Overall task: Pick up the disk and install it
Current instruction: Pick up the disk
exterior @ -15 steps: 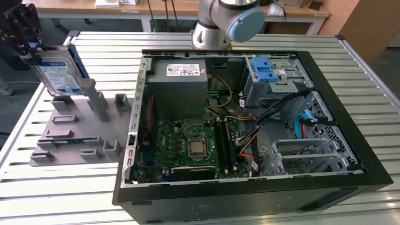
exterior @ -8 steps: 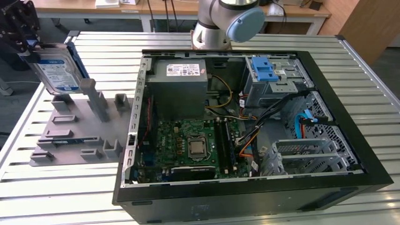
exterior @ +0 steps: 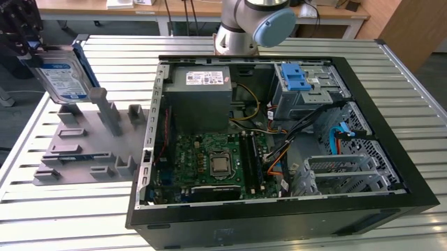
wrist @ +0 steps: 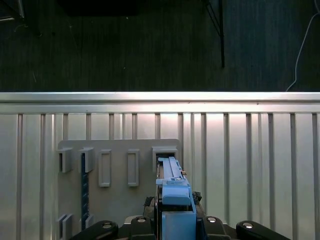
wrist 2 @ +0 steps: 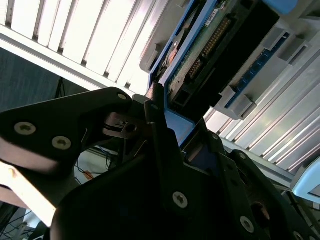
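— Exterior view?
— Set high; the rack (exterior: 80,149) and the case (exterior: 279,209) beside it are seen aslant.
— Wrist views?
— In the first wrist view the rack (wrist: 120,205) is shared, seen from above; in the second wrist view the disk (wrist 2: 202,52) is faced closely.

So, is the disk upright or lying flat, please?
Upright: the disk stands on edge at the grey fixture, label face showing in the exterior view.

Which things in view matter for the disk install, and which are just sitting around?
In the job:
- disk, held by the gripper
- open computer case
- grey holder on the table

Lying about:
- power supply
- motherboard
- blue latch bracket
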You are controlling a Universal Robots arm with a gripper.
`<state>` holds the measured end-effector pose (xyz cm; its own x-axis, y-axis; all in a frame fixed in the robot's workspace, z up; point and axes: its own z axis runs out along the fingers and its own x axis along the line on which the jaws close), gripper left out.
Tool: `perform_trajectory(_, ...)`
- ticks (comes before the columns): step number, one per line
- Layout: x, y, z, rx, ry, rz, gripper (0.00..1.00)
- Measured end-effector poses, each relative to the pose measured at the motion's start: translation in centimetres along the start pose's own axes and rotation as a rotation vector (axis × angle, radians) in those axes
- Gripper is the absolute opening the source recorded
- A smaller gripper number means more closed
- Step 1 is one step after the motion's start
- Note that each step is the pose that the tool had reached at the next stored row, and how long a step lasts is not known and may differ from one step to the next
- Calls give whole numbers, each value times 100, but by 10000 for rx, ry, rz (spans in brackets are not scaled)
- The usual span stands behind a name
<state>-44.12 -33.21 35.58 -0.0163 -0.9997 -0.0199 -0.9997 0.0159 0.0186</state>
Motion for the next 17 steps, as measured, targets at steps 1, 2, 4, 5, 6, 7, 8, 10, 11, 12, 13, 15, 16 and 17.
perform_trajectory(1,-1,0,-9,0,0,1,36)
perform_trajectory(2,-1,0,-18,0,0,0,36)
perform_trajectory(4,-2,0,-36,1,0,0,36)
perform_trajectory(5,-2,1,-45,1,0,0,36)
perform_trajectory(6,-2,1,-55,0,0,0,36)
perform_trajectory(7,-3,1,-64,1,0,0,36)
perform_trajectory(8,-3,1,-73,1,0,0,36)
perform_trajectory(10,-4,2,-94,0,0,0,36)
perform_trajectory(11,-5,2,-103,1,0,0,36)
perform_trajectory(12,-5,2,-112,1,0,0,36)
perform_trajectory(13,-5,2,-122,1,0,0,36)
perform_trajectory(15,-7,3,-142,1,0,1,36)
perform_trajectory(16,-7,3,-151,1,0,0,36)
perform_trajectory(17,-8,3,-161,2,0,0,36)
